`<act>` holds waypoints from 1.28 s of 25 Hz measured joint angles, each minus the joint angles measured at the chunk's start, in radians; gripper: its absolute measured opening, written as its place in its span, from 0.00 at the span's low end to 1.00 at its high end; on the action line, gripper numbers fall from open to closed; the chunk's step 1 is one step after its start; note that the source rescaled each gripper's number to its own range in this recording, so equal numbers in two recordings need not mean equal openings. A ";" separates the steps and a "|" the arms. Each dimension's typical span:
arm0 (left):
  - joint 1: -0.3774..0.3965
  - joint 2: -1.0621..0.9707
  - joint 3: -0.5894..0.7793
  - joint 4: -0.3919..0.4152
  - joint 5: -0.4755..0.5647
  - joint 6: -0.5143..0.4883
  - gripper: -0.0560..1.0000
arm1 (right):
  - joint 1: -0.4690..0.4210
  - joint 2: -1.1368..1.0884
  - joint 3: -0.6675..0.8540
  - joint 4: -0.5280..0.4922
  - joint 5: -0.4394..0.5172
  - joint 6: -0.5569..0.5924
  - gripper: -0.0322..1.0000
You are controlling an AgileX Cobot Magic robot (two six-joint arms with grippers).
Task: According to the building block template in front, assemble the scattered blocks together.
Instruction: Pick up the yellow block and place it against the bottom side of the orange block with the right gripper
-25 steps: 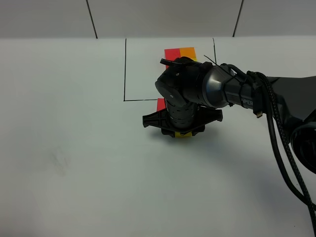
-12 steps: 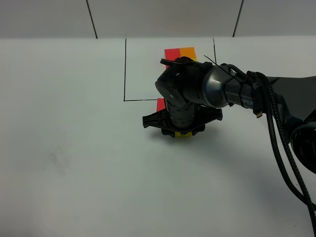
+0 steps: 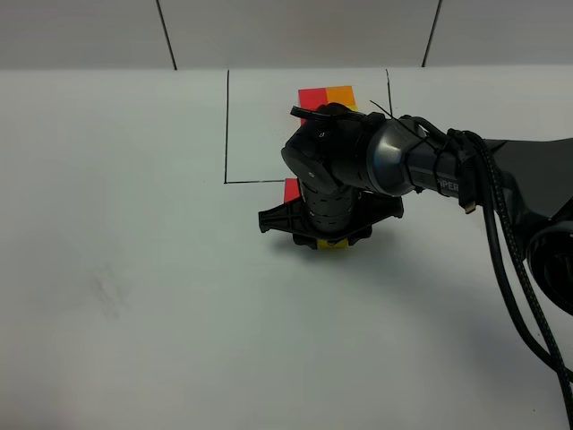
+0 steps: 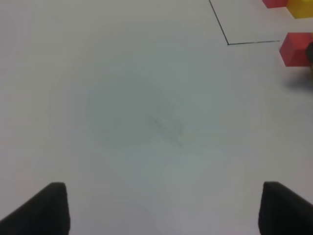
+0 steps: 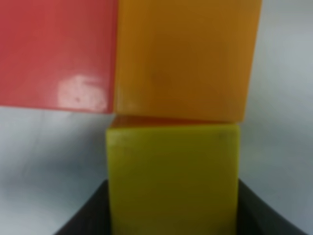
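The building block template lies inside the thin black frame (image 3: 226,125); its red cube (image 3: 311,97) and orange cube (image 3: 341,94) show, and the arm hides the rest. Just below the frame, the loose red cube (image 3: 290,190) peeks out beside my right gripper (image 3: 331,240). In the right wrist view the red cube (image 5: 56,54) and orange cube (image 5: 186,58) sit side by side. The yellow cube (image 5: 173,171) butts against the orange one, and my right gripper (image 5: 173,208) is shut on it. My left gripper (image 4: 164,210) is open over bare table, far from the red cube (image 4: 295,49).
The white table (image 3: 134,296) stretches around the blocks. My right arm (image 3: 430,166) and its cables (image 3: 510,269) cross the right side. The frame's corner line (image 4: 228,44) and template cubes (image 4: 293,5) show in the left wrist view.
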 joint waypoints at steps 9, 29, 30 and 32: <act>0.000 0.000 0.000 0.000 0.000 0.000 0.70 | 0.000 0.000 0.000 -0.001 0.000 0.018 0.03; 0.000 0.000 0.000 0.000 0.000 0.001 0.70 | 0.000 0.001 0.000 -0.027 -0.009 0.036 0.03; 0.000 0.000 0.000 0.000 0.000 0.001 0.70 | 0.000 0.001 0.000 -0.031 -0.011 0.037 0.03; 0.000 0.000 0.000 0.000 0.000 0.001 0.70 | 0.000 0.002 0.000 -0.038 -0.011 0.037 0.03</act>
